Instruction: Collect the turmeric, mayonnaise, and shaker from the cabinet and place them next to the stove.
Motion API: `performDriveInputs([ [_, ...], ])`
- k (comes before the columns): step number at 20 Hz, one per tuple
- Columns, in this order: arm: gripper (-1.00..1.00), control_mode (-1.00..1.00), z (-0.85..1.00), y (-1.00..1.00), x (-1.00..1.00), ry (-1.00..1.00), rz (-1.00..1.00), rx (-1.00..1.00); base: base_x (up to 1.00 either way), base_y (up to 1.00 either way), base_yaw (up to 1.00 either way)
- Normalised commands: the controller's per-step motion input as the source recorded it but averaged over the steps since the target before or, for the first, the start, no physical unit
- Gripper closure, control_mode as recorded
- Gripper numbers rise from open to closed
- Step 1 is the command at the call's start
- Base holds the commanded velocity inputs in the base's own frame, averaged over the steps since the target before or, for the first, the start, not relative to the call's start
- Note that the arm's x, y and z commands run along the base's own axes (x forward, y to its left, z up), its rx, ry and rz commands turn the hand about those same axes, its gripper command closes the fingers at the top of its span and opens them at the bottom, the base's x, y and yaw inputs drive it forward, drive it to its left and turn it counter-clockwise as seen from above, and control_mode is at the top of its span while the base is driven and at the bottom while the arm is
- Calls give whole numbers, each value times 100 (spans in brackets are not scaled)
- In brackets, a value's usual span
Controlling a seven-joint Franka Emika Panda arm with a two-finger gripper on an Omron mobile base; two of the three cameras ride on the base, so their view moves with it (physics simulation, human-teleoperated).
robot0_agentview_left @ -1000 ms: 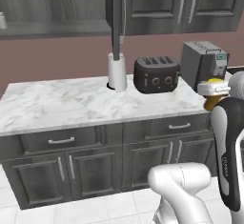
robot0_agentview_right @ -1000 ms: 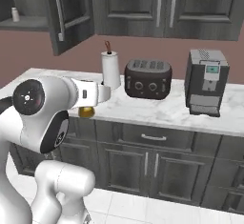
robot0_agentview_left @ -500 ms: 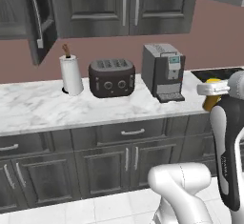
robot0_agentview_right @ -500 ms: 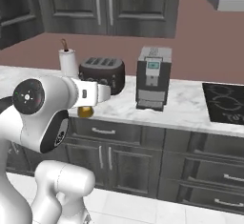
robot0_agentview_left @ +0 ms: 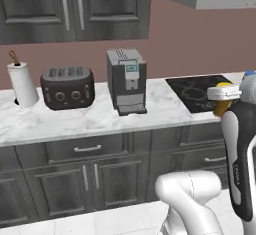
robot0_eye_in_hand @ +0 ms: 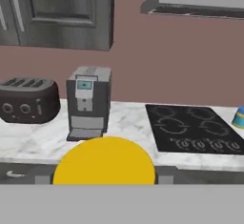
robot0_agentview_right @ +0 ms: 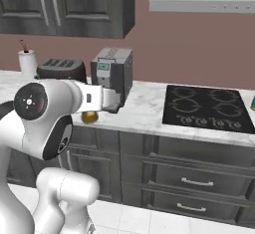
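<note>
My gripper (robot0_agentview_left: 223,96) is clamped on the turmeric (robot0_eye_in_hand: 104,161), held in the air in front of the worktop (robot0_agentview_right: 144,109) and not resting on anything. In the hand view the jar's yellow lid sits low at centre; in the left base view a yellow rim shows just above and the amber body just under the white hand at the right edge; in the right base view the amber body (robot0_agentview_right: 89,116) hangs below my forearm, in front of the worktop's front edge near the coffee machine (robot0_agentview_right: 112,73). The stove (robot0_agentview_right: 208,107) is set into the worktop towards its right end, four rings, knob row along its front edge. The mayonnaise (robot0_eye_in_hand: 239,117) stands on the worktop just beside the stove's right edge, blue lid up; whether it touches the cooktop I cannot tell. Coffee machine stands against the back wall left of the stove, apart from it. The toaster (robot0_agentview_left: 67,87) is left of the coffee machine, and the paper towel roll (robot0_agentview_left: 22,83) is further left again, near the worktop's back edge. The cabinet (robot0_agentview_left: 75,8) hangs on the wall above the toaster and coffee machine, the doors seen here closed. A range hood (robot0_agentview_right: 201,1) sits above the stove.
</note>
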Motion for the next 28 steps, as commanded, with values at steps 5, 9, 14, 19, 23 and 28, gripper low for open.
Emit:
performDriveInputs([
  [5, 100, 100, 0, 0, 0, 0, 0, 0, 47, -78, 1],
  [9, 100, 100, 0, 0, 0, 0, 0, 0, 52, -67, 2],
  [14, 100, 100, 0, 0, 0, 0, 0, 0, 42, -72, 2],
  [19, 100, 100, 0, 0, 0, 0, 0, 0, 36, -76, 2],
  [23, 100, 100, 0, 0, 0, 0, 0, 0, 36, -75, 2],
  [28, 100, 100, 0, 0, 0, 0, 0, 0, 45, -61, 3],
])
